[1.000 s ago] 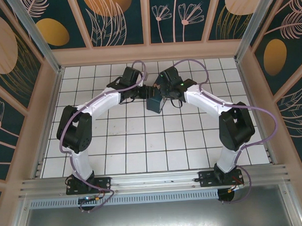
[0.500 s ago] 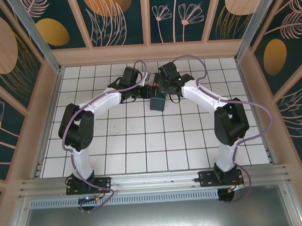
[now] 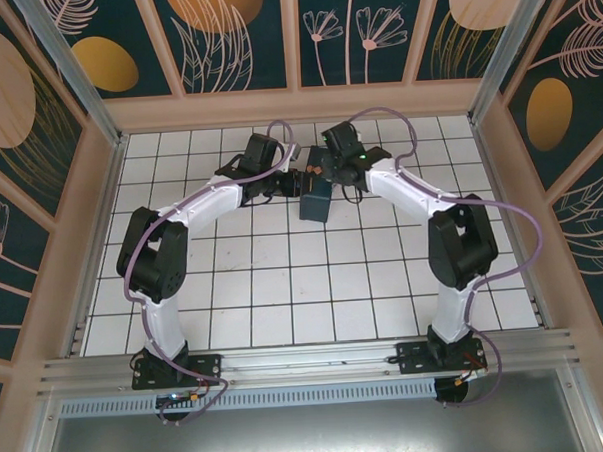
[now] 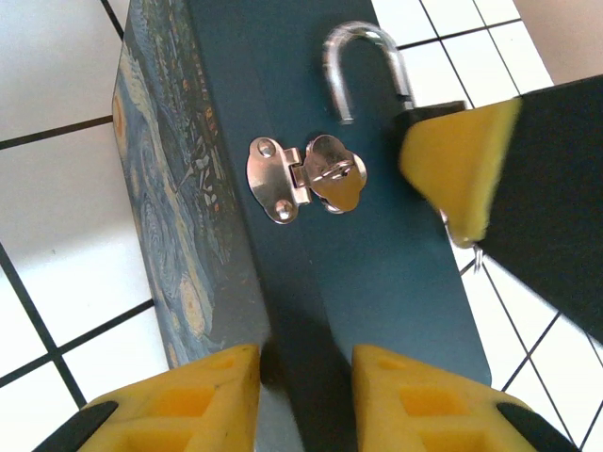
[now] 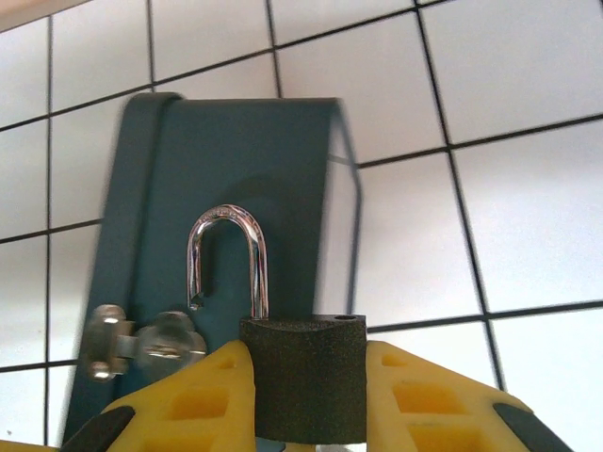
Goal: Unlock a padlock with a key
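A dark padlock (image 5: 306, 386) with a silvery shackle (image 5: 226, 254) sits between the yellow fingers of my right gripper (image 5: 306, 353), which is shut on its body. The shackle stands open, one end free, in front of the blue-and-yellow swirl-painted box (image 5: 236, 160). In the left wrist view the padlock (image 4: 363, 66) hangs just beyond the box's hasp (image 4: 303, 179), under a right finger (image 4: 462, 160). My left gripper (image 4: 303, 363) hovers close over the box (image 4: 377, 264), fingers apart with nothing pinched. Both grippers meet at the box (image 3: 316, 202) at the table's far middle. The key is hidden.
White tiled floor (image 3: 284, 287) lies all round the box. Wooden walls (image 3: 296, 104) bound the back and sides. The two arms curve in from the near rail (image 3: 307, 361), their purple cables looping above the wrists.
My right gripper has drawn the padlock slightly toward the far wall, and the box has shifted a little with it. The left fingers have narrowed; the left arm has barely moved.
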